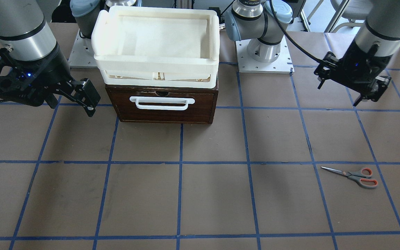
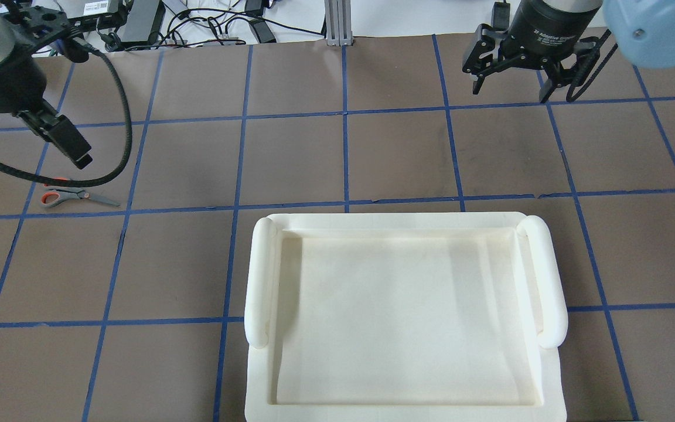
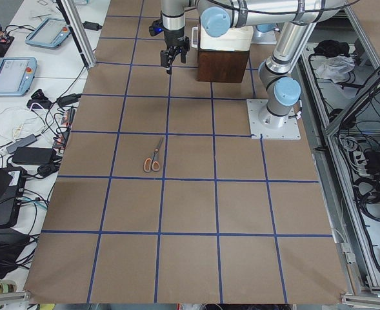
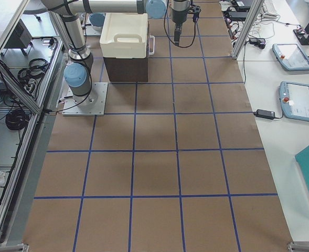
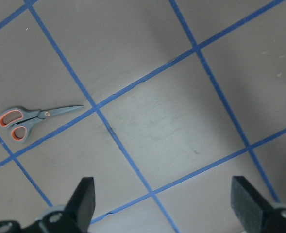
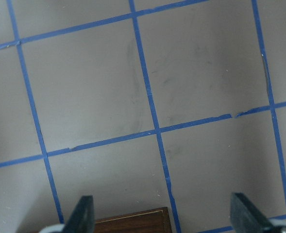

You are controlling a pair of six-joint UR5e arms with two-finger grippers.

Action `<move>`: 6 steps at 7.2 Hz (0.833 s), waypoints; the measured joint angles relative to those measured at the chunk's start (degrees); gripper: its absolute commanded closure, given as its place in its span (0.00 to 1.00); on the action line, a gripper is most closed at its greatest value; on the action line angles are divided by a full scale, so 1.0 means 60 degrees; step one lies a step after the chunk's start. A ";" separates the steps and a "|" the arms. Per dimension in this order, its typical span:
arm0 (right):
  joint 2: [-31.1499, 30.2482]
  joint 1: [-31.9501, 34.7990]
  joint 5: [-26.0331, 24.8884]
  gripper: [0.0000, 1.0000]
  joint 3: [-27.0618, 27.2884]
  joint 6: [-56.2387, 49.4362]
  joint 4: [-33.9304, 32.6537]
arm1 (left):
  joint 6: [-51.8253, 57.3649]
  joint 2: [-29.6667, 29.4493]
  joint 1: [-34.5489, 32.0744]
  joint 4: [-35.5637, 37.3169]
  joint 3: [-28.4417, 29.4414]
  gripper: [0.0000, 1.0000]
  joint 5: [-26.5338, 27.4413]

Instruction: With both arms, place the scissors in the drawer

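The scissors [image 1: 354,175] lie flat on the brown table, shut, grey handles with orange-red loops; they also show in the overhead view [image 2: 71,196] and the left wrist view [image 5: 33,119]. My left gripper [image 1: 346,90] hangs open and empty above the table, well short of them; its fingers [image 5: 84,199] frame bare table. The dark brown drawer [image 1: 161,104] is shut, its white bar handle [image 1: 161,103] facing front. My right gripper [image 1: 71,100] is open and empty, beside the drawer; the drawer's corner [image 6: 133,221] shows in the right wrist view.
A cream-white plastic tray [image 1: 156,62] sits on top of the drawer box and hides it in the overhead view [image 2: 258,281]. Blue tape lines grid the table. The arm bases [image 1: 264,52] stand behind the box.
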 measured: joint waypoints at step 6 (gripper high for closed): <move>0.1134 0.2021 -0.0473 0.00 0.0405 0.8816 -0.0090 | 0.8079 -0.1623 0.2242 0.2389 -0.0690 0.08 0.0136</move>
